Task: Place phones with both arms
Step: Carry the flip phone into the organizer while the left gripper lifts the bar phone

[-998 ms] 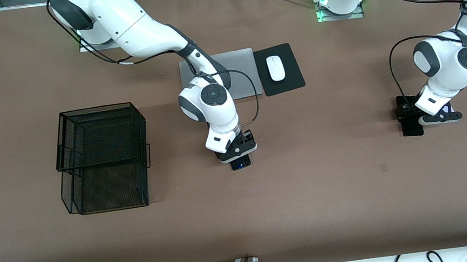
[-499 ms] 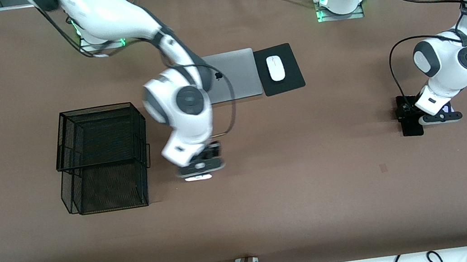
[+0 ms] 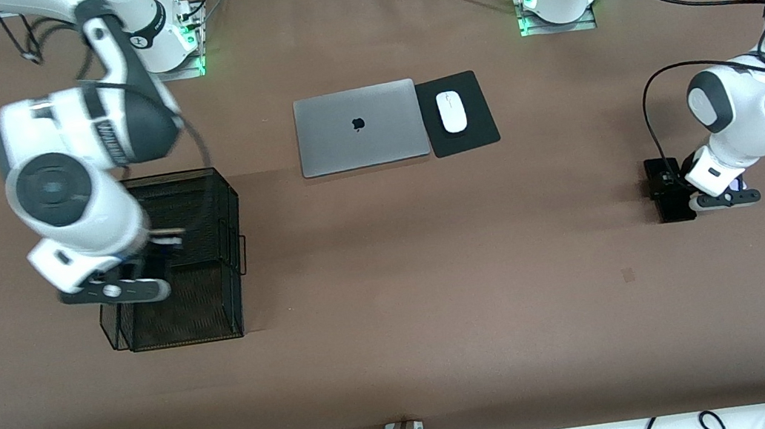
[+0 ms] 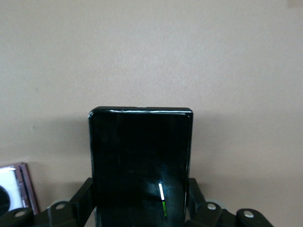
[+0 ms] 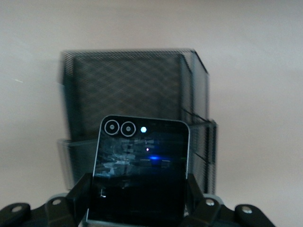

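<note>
Grippers first, since both are sitting nearer the front camera than the laptop [image 3: 358, 127]. The right gripper [image 3: 115, 291] is hanging in the air over the black mesh basket [image 3: 168, 259], toward the right arm's end of the tabletop [image 3: 439, 296]. Its fingers [image 5: 78, 195] are pressing against both side edges of the square black folded phone [image 5: 139, 170], which is standing out from between them with its two camera rings and a small light at its free end; in the right wrist view the basket [image 5: 137, 109] is lying past that end of the phone.

The left gripper [image 3: 723, 199] is sitting low at the tabletop toward the left arm's end. Its fingers [image 4: 80, 201] are closing on the two long edges of the slim black bar phone [image 4: 141, 165], which in the front view is showing as a dark rectangle [image 3: 671, 192] just beside the gripper on the laptop's side. A corner of the lavender-white phone [image 4: 16, 187] is lying just beside the bar phone, mostly hidden under the gripper in the front view.

Farther back, the closed silver laptop is lying flat, and the white mouse [image 3: 451, 111] is resting on a black pad [image 3: 458, 114] touching it.
</note>
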{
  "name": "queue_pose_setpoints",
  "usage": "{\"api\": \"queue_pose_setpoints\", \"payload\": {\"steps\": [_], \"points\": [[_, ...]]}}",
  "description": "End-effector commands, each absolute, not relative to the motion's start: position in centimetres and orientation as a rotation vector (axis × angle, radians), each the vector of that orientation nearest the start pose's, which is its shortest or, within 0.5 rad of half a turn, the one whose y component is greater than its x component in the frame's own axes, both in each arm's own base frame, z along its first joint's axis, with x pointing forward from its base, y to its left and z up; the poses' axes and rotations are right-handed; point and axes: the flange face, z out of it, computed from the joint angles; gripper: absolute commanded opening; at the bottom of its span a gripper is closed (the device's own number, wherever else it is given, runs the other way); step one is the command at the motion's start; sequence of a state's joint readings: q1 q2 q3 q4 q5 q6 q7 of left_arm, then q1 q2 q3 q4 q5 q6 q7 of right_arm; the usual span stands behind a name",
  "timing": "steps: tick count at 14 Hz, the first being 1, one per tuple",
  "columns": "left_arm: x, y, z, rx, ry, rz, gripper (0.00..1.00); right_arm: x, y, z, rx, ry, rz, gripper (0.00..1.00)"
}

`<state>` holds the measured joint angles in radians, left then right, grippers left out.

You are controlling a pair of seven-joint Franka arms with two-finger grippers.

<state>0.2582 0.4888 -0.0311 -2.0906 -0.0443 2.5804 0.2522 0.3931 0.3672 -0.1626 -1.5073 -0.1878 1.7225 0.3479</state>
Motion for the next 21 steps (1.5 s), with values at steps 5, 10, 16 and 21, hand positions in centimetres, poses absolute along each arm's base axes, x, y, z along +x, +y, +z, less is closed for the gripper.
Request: {"api": "queue_pose_setpoints", "payload": {"steps": [5,10,16,21], "points": [[60.6,7.4,24.3,-3.240,-0.157,0.075,0.00,53.5,6.4,36.9,-3.333,0.195,0.173,0.33],[62.5,-2.0,25.3,-3.232,-0.203,0.050,0.00,53.4,6.5,33.0,-3.263,0.220,0.133,0.34],[62.9,-16.4,25.6,-3.226,-0.335,0.035,0.00,53.9,4.1,31.8,-3.262,0.177,0.143,0.89],[61.6,-30.4,24.5,-3.240,-0.371,0.021,0.00,55.1,4.5,33.6,-3.242,0.192,0.094,1.00]]}}
